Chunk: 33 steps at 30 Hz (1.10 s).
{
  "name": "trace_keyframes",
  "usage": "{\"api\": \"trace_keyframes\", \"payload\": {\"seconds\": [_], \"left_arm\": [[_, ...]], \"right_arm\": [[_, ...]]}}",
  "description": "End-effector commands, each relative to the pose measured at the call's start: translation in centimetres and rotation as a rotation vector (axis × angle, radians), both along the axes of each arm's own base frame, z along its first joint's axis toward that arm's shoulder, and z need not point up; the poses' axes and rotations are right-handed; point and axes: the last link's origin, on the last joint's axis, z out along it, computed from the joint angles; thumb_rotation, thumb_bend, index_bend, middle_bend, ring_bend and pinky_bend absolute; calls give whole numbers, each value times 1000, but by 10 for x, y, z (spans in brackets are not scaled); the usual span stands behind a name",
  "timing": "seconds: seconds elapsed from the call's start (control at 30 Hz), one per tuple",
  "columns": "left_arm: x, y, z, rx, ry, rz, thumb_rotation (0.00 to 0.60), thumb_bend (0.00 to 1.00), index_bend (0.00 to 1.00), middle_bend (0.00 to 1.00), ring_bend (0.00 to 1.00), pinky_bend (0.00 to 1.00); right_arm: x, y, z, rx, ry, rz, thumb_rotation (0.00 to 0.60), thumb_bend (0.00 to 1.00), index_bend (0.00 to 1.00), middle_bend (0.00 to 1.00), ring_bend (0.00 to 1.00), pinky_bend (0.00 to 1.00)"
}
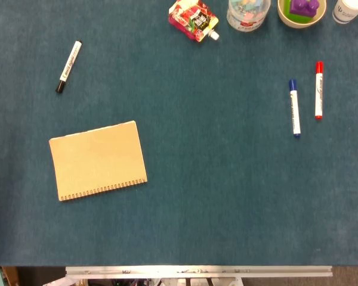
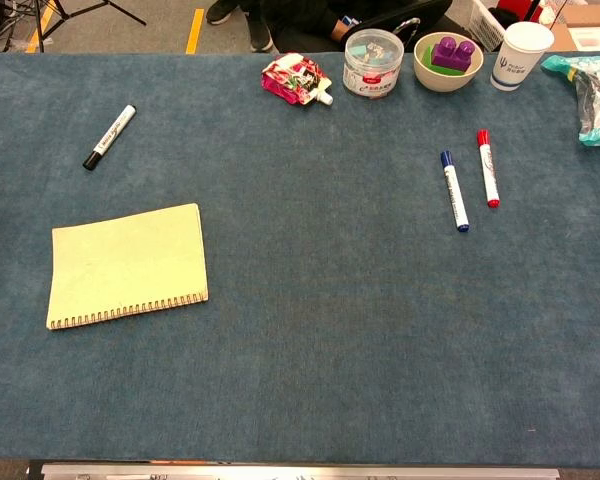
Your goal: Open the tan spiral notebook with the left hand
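Notebook (image 1: pixel 98 160) closed, spiral nearest robot; neither hand visible, state unknown; left hand should lift cover's far edge.

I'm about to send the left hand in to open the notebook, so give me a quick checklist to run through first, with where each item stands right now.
1. Notebook closed and lying flat on the table: ok.
2. Spiral binding along the near edge, so the cover lifts from the far edge: ok.
3. Nothing resting on the cover: ok.
4. Black marker lies apart from the notebook, beyond its far edge: ok.
5. Blue marker and red marker lie well off to the right: ok.
6. Left hand's position and finger state: cannot tell, neither hand shows in either view.
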Motion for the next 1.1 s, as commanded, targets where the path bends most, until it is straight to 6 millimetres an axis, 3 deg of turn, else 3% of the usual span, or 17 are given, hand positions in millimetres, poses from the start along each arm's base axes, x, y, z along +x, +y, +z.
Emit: {"api": "trace_keyframes", "payload": {"seconds": [0.03,0.33,0.53,0.67,1.1], "left_arm": [[0,0,0,-2,0,-1,488,530,0,0,0,33],[3,3,2,-40,30,-34,491,530,0,0,0,33],[11,11,-7,-183,12,-105,472,529,0,0,0,33],[16,18,-15,-279,38,-160,502,511,0,0,0,33],[48,38,-64,-545,63,-312,558,287,0,0,0,33]], "right_arm": [[0,0,0,-1,-1,2,600,222,238,249,147,265],[2,-4,5,-16,-4,15,600,222,238,249,147,265],[6,-11,10,-32,-4,25,600,222,238,249,147,265],[9,-16,13,-39,-8,32,600,221,238,249,147,265],[8,-14,16,-44,-13,26,600,222,238,249,147,265]]}}
